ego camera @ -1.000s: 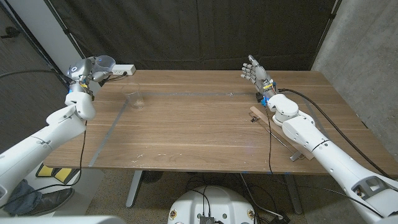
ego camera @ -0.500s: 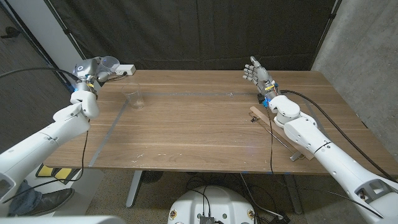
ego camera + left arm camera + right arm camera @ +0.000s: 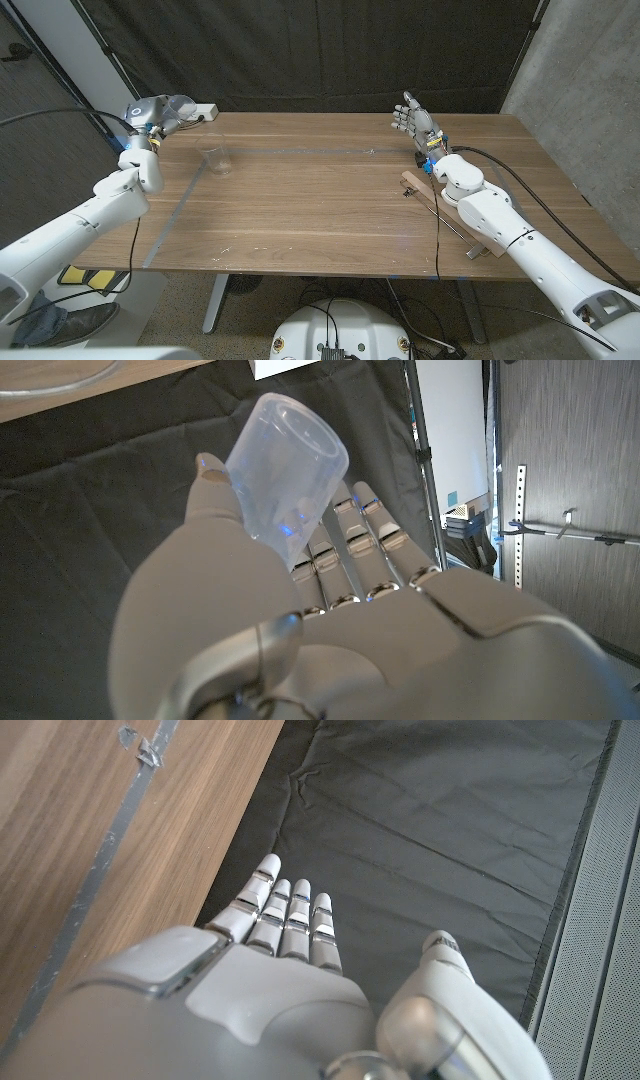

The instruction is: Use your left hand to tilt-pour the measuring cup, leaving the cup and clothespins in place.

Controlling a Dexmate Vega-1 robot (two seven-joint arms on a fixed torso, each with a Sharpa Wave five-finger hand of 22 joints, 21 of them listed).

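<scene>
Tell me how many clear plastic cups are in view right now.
2. The measuring cup is held tilted in the left hand at the table's far left corner; the cup stands on the table nearby. No others visible.

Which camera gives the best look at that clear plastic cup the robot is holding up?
The left wrist view: the measuring cup is large there, gripped between the thumb and fingers of the left hand. In the head view the measuring cup is small, at the table's far left corner. The right wrist view adds nothing.
</scene>
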